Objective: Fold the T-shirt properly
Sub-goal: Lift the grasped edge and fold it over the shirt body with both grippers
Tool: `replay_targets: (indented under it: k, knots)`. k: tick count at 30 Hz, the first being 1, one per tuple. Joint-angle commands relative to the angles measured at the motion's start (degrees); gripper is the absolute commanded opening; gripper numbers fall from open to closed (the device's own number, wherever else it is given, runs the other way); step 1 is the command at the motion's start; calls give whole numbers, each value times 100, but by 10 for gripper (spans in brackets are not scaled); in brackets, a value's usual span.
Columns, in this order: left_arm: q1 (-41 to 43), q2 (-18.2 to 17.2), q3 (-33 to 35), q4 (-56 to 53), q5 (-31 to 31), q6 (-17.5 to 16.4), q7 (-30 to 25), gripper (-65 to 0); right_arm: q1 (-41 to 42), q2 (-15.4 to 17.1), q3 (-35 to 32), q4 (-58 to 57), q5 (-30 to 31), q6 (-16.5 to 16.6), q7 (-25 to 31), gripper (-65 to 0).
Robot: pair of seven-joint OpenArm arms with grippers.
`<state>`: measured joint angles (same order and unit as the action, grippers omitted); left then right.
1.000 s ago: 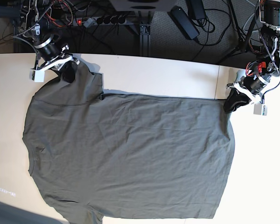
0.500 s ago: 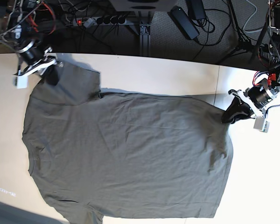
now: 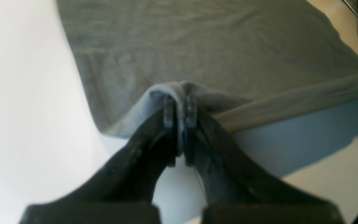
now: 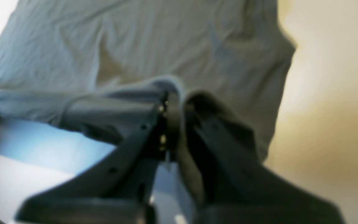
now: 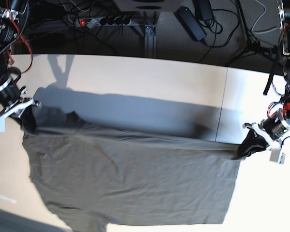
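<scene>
The dark grey-olive T-shirt lies on the pale table, with its far edge lifted and stretched between both grippers. My left gripper, on the base view's right, is shut on the hem corner; in the left wrist view the gripper pinches a fold of the T-shirt. My right gripper, on the base view's left, is shut on the sleeve and shoulder end; in the right wrist view the gripper clamps bunched cloth of the T-shirt. The collar is not clearly visible.
The raised edge casts a wide shadow on the bare tabletop behind it. A seam crosses the table at the right. Behind the far table edge lie a power strip, cables and a black box.
Both grippers have moved toward the front of the table, pulling the far edge of the T-shirt with them and lifting it. The far sleeve, flat before, now hangs from the right gripper.
</scene>
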<state>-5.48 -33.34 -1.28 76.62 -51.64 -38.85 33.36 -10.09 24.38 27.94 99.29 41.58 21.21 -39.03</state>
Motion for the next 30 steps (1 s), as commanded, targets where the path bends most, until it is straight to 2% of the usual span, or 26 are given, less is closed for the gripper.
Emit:
replay_targets:
  k: [1, 5, 9, 16, 22, 26, 27, 28, 29, 30]
  knots:
    - [-262, -92, 2, -72, -35, -115, -155, -650, 256, 219, -63, -50, -31, 415, 151, -650]
    - [-907, -92, 671, -599, 271, -115, -356, -650, 1080, 584, -789, -761, -214, 459, 188, -650]
    - [-1414, -61, 1266, -1001, 859, -115, -909, -650, 1941, 752, -1523, -1488, -439, 459, 188, -650]
    - [-2146, 214, 1294, -1899, 997, -115, -999, -650, 3289, 750, -2649, -2623, -1003, 463, 186, -650]
    - [-2406, 415, 1294, -2330, 994, -115, -1043, -650, 4129, 719, -3335, -3386, -1364, 461, 190, -650]
    - [-2402, 428, 1294, -2330, 1126, -115, -984, -392, 4409, 584, -3611, -3901, -1976, 457, 538, -650]
    - [-2402, 426, 1294, -2330, 1154, -115, -940, -331, 4444, 551, -3654, -4013, -2052, 457, 767, -534]
    - [-2404, 431, 1294, -2330, 1189, -115, -911, -286, 4454, 520, -3659, -4098, -2153, 455, 962, -383]
    - [-2404, 428, 1294, -2330, 1191, -115, -911, -264, 4452, 492, -3659, -4148, -2205, 452, 1132, -250]
    - [-2406, 426, 1292, -2328, 1193, -115, -911, -258, 4452, 474, -3659, -4172, -2253, 450, 1246, -197]
